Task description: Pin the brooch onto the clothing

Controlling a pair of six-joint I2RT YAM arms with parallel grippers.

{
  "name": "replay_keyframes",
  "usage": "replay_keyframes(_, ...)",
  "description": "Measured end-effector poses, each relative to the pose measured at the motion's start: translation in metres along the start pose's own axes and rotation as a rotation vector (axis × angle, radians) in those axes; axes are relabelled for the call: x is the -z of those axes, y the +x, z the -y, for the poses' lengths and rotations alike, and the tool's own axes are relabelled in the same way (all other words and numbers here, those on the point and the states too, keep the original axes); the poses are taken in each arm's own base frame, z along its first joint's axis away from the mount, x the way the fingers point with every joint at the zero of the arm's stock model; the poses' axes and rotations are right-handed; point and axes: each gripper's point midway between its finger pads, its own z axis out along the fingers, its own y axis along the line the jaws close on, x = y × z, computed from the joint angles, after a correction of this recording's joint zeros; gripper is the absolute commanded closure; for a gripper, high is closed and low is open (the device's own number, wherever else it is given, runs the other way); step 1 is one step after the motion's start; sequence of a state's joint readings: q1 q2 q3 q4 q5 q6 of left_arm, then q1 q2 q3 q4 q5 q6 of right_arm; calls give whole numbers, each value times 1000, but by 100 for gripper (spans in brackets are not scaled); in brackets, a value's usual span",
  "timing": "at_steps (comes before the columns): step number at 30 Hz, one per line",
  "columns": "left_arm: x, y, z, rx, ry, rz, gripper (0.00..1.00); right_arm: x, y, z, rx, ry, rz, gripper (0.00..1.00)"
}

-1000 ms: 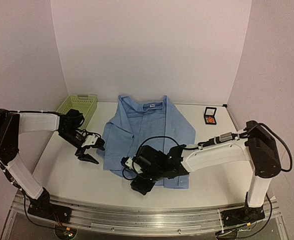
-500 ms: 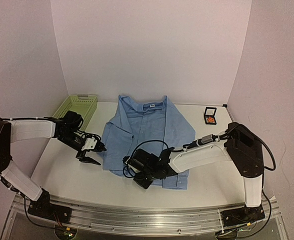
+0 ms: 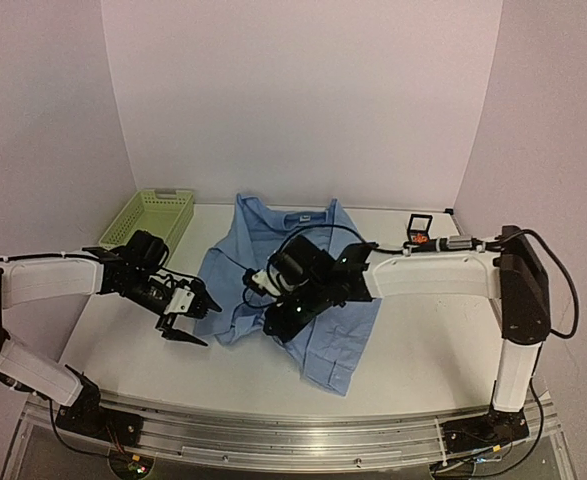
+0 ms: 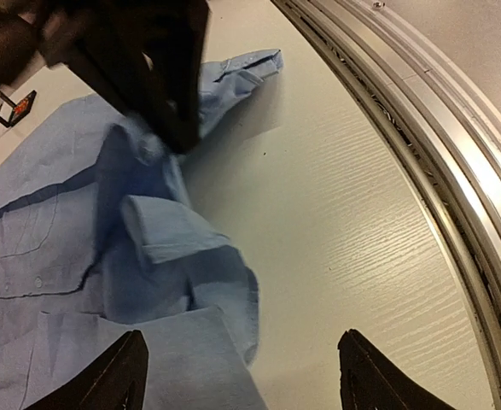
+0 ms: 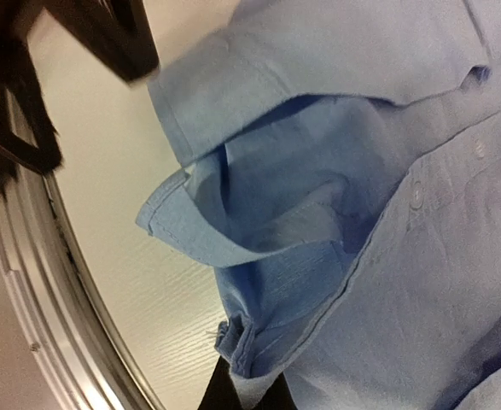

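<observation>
A fold of the shirt (image 3: 335, 345) is being pinched by the right gripper (image 3: 279, 322). Its jaws are closed right down on the cloth, close to a hemmed edge (in the right wrist view the dark fingertips (image 5: 223, 395) are just showing under the hem). The garment is lying rumpled and heaped across the middle of the table (image 3: 428, 345), with a cuffed sleeve doubled over the front. The left gripper (image 3: 195, 320) is being held wide open with nothing in it, low at the shirt's left edge, with the cloth reaching under and between its fingers.

The brooch (image 3: 419, 239) is being left in its small black box (image 3: 420, 229) at the far right of the table, well apart from both grippers and not yet collected.

Judging from this, the shirt is being arranged so that a flat panel is offered for the pin. To do this well:

- The pinched edge is best carried low and outward, so that the cloth is being drawn smooth rather than piled higher.
- The opposite side is best held down by the open left gripper while tension is being applied.
- The doubled sleeve is worth watching, since it may be dragged under the front.
- Release is best delayed until a single smooth layer is lying on the table.
</observation>
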State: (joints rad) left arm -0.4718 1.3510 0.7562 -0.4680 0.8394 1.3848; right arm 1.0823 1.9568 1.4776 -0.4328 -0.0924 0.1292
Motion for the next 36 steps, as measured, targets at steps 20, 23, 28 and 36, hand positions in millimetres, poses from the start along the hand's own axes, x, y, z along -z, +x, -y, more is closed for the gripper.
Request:
replay_keyframes(20, -1, 63, -67, 85, -283, -185, 20, 84, -70, 28, -118, -64, 213, 100)
replay_keyframes(23, -9, 65, -67, 84, -254, -185, 24, 83, -69, 28, -119, -63, 210, 100)
replay_keyframes(28, -21, 82, -68, 115, -237, -231, 32, 83, -68, 27, -118, -64, 207, 100)
replay_keyframes(36, -29, 94, -72, 144, -238, -252, 25, 84, -68, 31, -124, -61, 206, 100)
